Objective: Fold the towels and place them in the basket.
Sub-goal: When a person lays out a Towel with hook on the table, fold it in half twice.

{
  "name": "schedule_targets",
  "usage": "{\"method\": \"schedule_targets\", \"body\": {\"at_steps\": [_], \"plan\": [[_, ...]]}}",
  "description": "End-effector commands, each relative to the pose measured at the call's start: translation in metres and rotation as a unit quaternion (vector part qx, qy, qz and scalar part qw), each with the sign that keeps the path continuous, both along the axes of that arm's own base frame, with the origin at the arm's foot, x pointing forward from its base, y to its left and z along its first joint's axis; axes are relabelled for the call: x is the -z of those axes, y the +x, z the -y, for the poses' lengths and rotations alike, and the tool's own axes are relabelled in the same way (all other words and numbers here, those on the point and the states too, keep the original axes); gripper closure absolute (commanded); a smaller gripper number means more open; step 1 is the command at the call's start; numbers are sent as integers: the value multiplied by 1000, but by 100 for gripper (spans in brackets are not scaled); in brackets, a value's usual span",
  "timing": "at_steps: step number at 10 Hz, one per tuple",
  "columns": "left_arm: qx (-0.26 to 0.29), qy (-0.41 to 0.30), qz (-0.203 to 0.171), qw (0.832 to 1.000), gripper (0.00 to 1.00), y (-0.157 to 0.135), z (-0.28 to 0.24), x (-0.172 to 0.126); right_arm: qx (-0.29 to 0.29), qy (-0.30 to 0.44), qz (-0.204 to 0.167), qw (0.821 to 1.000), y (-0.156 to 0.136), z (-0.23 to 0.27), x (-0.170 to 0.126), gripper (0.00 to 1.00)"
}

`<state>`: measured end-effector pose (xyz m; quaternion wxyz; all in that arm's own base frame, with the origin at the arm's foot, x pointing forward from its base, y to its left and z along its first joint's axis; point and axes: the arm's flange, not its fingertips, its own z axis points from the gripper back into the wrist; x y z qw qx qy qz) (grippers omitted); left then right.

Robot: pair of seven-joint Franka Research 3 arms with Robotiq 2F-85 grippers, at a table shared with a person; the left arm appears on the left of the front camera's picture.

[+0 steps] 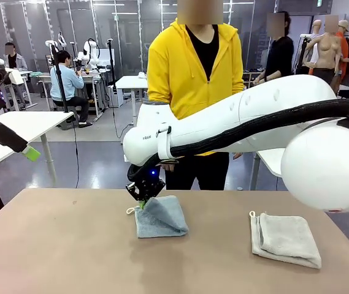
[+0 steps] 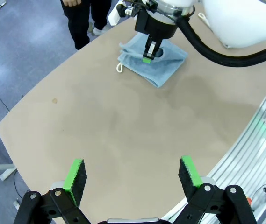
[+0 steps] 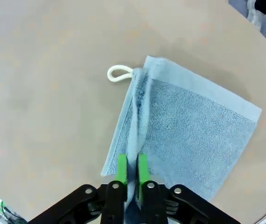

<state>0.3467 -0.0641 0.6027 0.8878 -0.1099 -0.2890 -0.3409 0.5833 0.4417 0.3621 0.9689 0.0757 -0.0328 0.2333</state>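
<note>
My right gripper pinches a raised fold of the blue towel lying on the table. My left gripper is spread wide, well apart from it. The cream towel lies off to my right.

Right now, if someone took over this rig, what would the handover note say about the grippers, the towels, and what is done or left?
Right gripper: pads pinched on a raised edge of the blue-grey towel, at its left side in the front view.
Left gripper: open, nothing in it, above bare table.
Blue-grey towel: on the table mid-left, folded over, its white loop sticking out at a corner.
Cream towel: folded, lying flat to the right, untouched.
A person in a yellow hoodie stands at the far side.
Done: the cream towel looks folded.
Left: finish folding the blue-grey towel, get both into the basket.
</note>
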Motion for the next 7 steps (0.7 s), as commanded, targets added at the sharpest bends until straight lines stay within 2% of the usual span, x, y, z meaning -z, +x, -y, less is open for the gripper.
{"method": "schedule_targets", "body": {"at_steps": [1, 2, 3, 4, 6, 7], "plan": [[-1, 1, 0, 1000, 0, 0, -1, 1, 4, 1, -4, 1000, 2, -3, -6, 38], [-1, 1, 0, 1000, 0, 0, -1, 1, 5, 2, -3, 1000, 2, -4, -8, 29], [-1, 1, 0, 1000, 0, 0, -1, 1, 5, 5, -1, 1000, 2, -4, -9, 4], [-1, 1, 0, 1000, 0, 0, -1, 1, 5, 8, 0, 1000, 0, -3, -11, 0], [-1, 1, 0, 1000, 0, 0, -1, 1, 14, 18, 0, 1000, -1, 8, -13, 0], [-1, 1, 0, 1000, 0, 0, -1, 1, 15, 23, -1, 1000, -2, 12, -12, 10]]}}
